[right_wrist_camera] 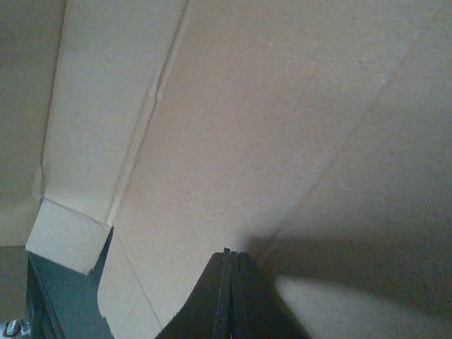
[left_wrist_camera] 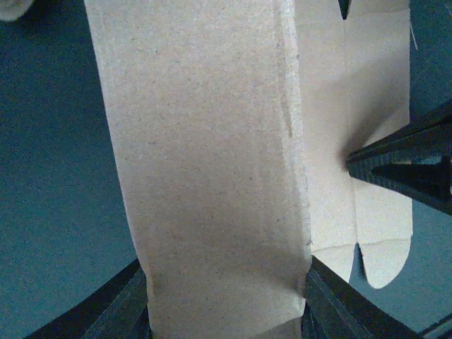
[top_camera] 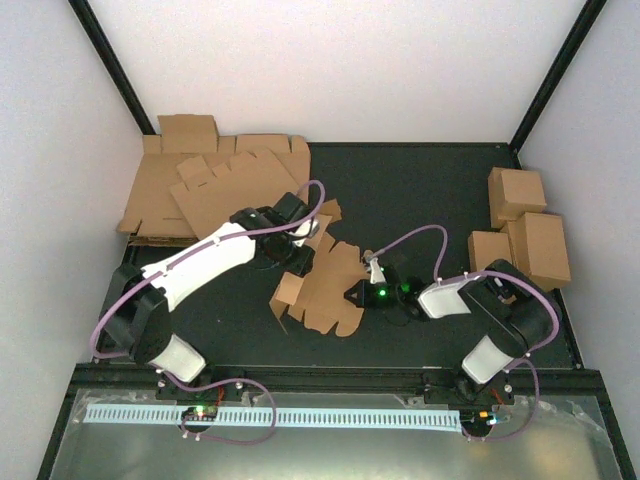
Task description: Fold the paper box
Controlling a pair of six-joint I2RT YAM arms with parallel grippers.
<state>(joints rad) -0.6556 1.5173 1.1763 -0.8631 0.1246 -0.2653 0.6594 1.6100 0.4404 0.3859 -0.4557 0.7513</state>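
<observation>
The paper box (top_camera: 325, 285) lies partly opened on the dark mat (top_camera: 420, 190), just off the near right corner of the heap of flat cardboard blanks (top_camera: 205, 185). Its flaps are splayed and one small flap stands up on the side nearest the arm bases.

The left gripper (top_camera: 292, 252) reaches in from the heap's side. In its wrist view a long brown panel runs between its two fingers (left_wrist_camera: 138, 307), each finger touching one edge of the panel, so this claw is clamped across the width of the cardboard (a wide hold, fingers well apart).

The right gripper (top_camera: 357, 293) meets the box on the side farthest from the heap. Its fingers (right_wrist_camera: 229, 282) are pressed tightly together, and the joined tip sits against the cardboard beside a crease. Whether any edge of the sheet is caught between them cannot be told.

Well apart from the heap, across the mat, stand several closed brown boxes (top_camera: 525, 225).
</observation>
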